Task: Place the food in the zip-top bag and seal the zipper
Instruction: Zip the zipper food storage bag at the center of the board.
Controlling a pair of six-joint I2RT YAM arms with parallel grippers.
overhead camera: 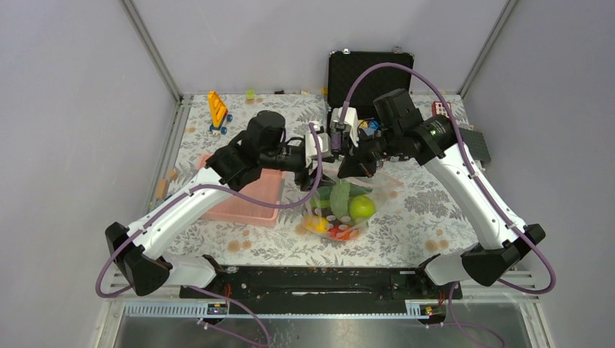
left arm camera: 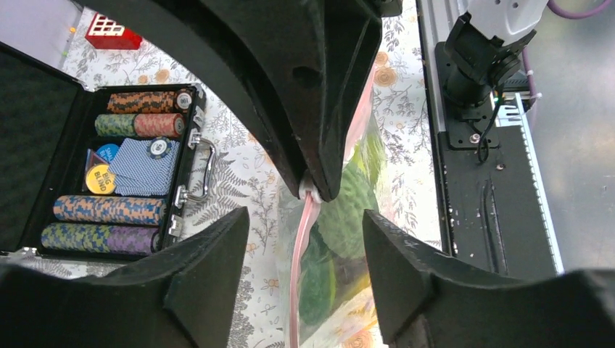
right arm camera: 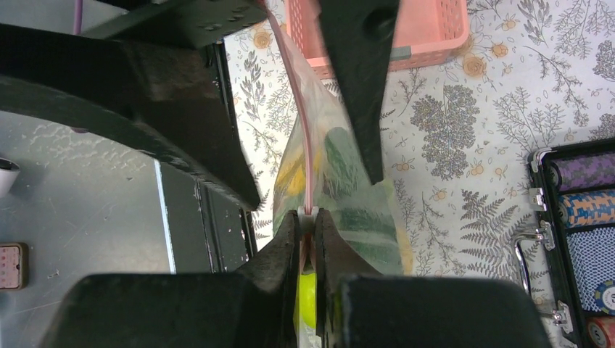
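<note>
The clear zip-top bag (overhead camera: 341, 214) hangs with its mouth lifted between my two grippers. It holds the food: a green leafy piece (overhead camera: 339, 194), a yellow-green round fruit (overhead camera: 361, 207), and yellow and red pieces lower down. My right gripper (right arm camera: 308, 215) is shut on the white slider partway along the pink zipper (right arm camera: 310, 174). My left gripper (left arm camera: 304, 216) is open, its fingers either side of the zipper (left arm camera: 297, 275) without touching it. In the top view the left gripper (overhead camera: 326, 141) and the right gripper (overhead camera: 354, 163) sit close together above the bag.
A pink latticed basket (overhead camera: 246, 199) stands left of the bag. An open black case (overhead camera: 366, 72) of poker chips (left arm camera: 109, 210) is at the back. A yellow toy (overhead camera: 217, 109) lies at the back left. The black base bar (overhead camera: 312, 279) runs along the near edge.
</note>
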